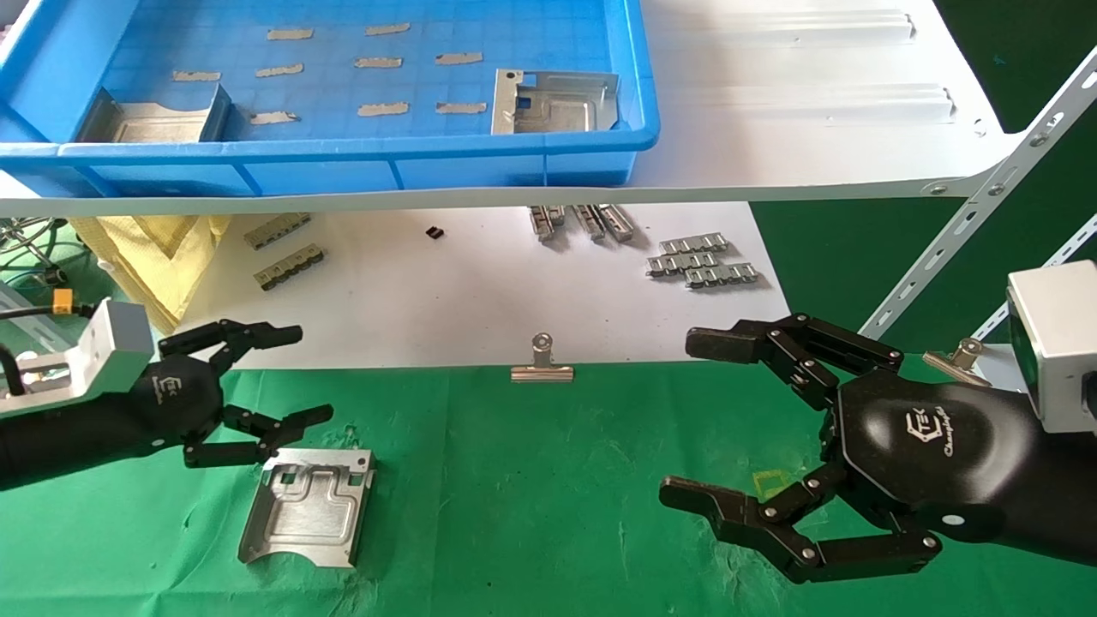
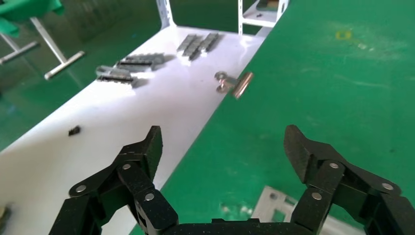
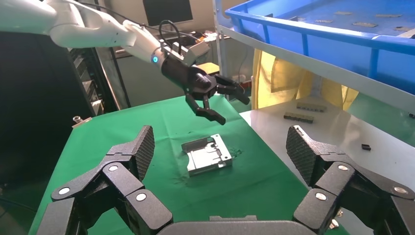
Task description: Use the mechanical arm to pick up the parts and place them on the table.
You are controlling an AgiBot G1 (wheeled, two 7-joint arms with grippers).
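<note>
Left hand (image 1: pixel 257 386) hovers over the green table (image 1: pixel 531 497) at its left side, fingers spread wide, holding nothing. Right wrist view shows it raised clear above the cloth (image 3: pixel 215 100). Just beside and below its lower fingers, one silver part (image 1: pixel 308 506) lies flat on the cloth, bent edges up, not touching the hand; also seen in right wrist view (image 3: pixel 208 155). Two more parts sit in the blue bin (image 1: pixel 343 163) on the white shelf: one at left end (image 1: pixel 154 120), one at right end (image 1: pixel 553 103). Binder clip (image 1: pixel 542 364) grips the cloth edge at centre. Ridged metal strips (image 1: pixel 703 261) lie on the white sheet behind. Right hand (image 1: pixel 728 428) hangs over the table's right side, fingers wide apart, empty.
</note>
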